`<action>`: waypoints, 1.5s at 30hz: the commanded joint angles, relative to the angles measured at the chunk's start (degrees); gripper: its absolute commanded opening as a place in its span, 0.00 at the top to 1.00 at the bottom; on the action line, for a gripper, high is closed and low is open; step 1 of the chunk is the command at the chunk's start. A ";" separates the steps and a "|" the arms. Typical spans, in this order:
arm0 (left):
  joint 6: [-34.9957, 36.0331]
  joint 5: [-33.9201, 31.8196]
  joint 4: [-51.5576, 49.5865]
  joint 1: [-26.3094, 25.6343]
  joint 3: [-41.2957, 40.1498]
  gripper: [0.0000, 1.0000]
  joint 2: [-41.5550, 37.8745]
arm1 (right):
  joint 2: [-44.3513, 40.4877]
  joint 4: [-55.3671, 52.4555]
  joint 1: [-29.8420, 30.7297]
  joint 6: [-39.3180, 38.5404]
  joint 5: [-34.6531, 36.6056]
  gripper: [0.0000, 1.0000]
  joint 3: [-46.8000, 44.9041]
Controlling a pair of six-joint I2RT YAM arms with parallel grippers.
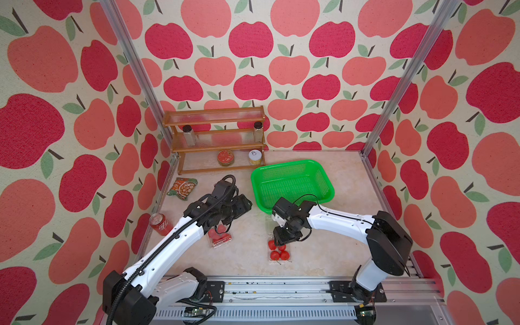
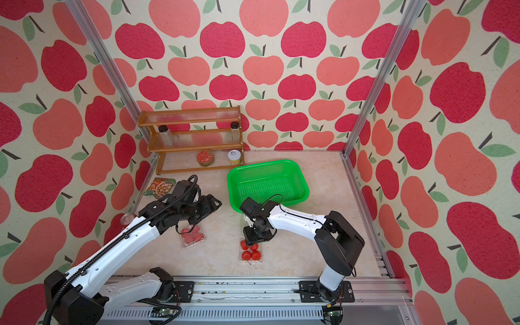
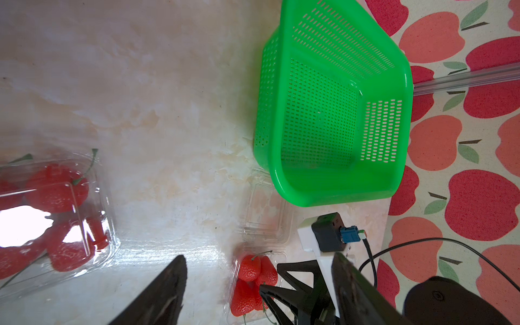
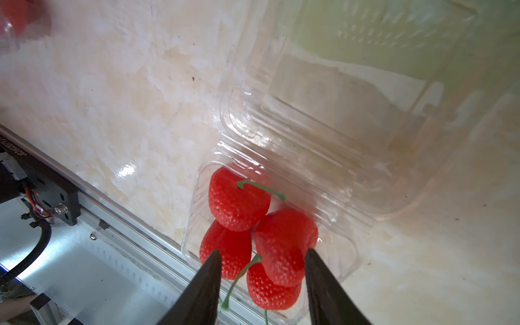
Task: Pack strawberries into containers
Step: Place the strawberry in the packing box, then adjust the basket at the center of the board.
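Note:
Two clear containers lie on the pale table. The left one (image 1: 220,237) (image 3: 56,213) is closed, with strawberries (image 3: 56,188) showing through its lid. The right container (image 4: 344,253) is open, its lid (image 4: 323,118) (image 3: 264,208) folded back toward the basket, and several strawberries (image 1: 277,251) (image 4: 236,199) fill its tray. My right gripper (image 1: 277,242) (image 4: 262,251) hangs open just over that tray. A blurred strawberry (image 4: 284,247) sits between its fingers, on top of the pile. My left gripper (image 1: 243,205) (image 3: 259,256) is open and holds nothing, above and behind the closed container.
A green perforated basket (image 1: 292,183) stands behind the right arm. A wooden rack (image 1: 216,140) at the back left holds a red tin (image 1: 226,157), a white-lidded can (image 1: 255,157) and two jars. A snack packet (image 1: 183,188) and a red soda can (image 1: 160,223) lie at the left.

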 commanded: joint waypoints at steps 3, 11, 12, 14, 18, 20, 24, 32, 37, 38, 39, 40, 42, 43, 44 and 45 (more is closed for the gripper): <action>-0.20 -0.28 -1.07 -1.16 -0.13 0.21 1.31 | -5.10 -2.35 -0.43 -0.07 1.36 0.45 -0.01; -1.09 0.08 -0.32 -2.06 -2.34 0.21 1.18 | -8.28 -0.22 -6.40 -0.65 -0.29 0.44 0.51; -1.29 -0.04 -0.32 -2.08 -2.70 0.21 1.04 | -7.15 0.13 -7.19 -1.44 -0.46 0.44 1.67; -1.49 -0.12 -0.48 -2.14 -3.23 0.21 0.67 | -4.44 0.59 -8.47 -2.69 -0.25 0.44 4.32; -1.85 -0.34 -1.18 -2.30 -3.65 0.21 0.16 | 0.69 1.77 -11.11 -4.85 -1.46 0.44 9.56; -1.86 -0.51 -1.62 -2.35 -3.78 0.21 -0.21 | 2.84 2.10 -12.20 -5.59 -2.00 0.44 11.64; -1.82 -1.13 -2.34 -2.39 -4.17 0.21 -0.75 | 6.33 2.89 -13.89 -6.21 -3.17 0.44 15.00; -0.64 -0.83 -3.73 -2.25 -3.66 0.20 -0.75 | 14.24 4.83 -14.93 -6.81 -6.26 0.44 23.03; -0.53 -0.34 -3.93 -2.18 -3.65 0.20 -0.75 | 13.86 4.11 -14.93 -7.24 -7.24 0.44 25.62; -0.45 0.01 -3.85 -2.19 -3.65 0.20 -0.75 | 12.58 4.10 -14.93 -7.35 -7.65 0.44 25.00; -0.35 0.20 -3.84 -2.26 -3.73 0.20 -0.75 | 11.22 3.88 -14.93 -7.35 -7.52 0.44 24.22; -0.27 0.31 -3.99 -2.34 -3.74 0.20 -0.71 | 9.46 3.78 -14.91 -7.20 -7.32 0.44 22.98; 0.06 0.92 -3.86 -2.47 -3.82 0.21 -0.45 | 5.46 3.98 -14.93 -6.76 -7.57 0.43 19.66; 0.24 1.21 -3.71 -2.65 -3.91 0.20 -0.19 | 3.16 4.16 -14.93 -6.13 -7.84 0.42 17.40; 0.35 1.41 -3.58 -2.87 -4.06 0.20 0.18 | 0.96 4.57 -14.93 -5.38 -8.59 0.42 14.64; 0.35 1.72 -3.44 -3.04 -4.21 0.20 0.59 | -1.25 5.34 -14.93 -4.52 -9.44 0.42 12.04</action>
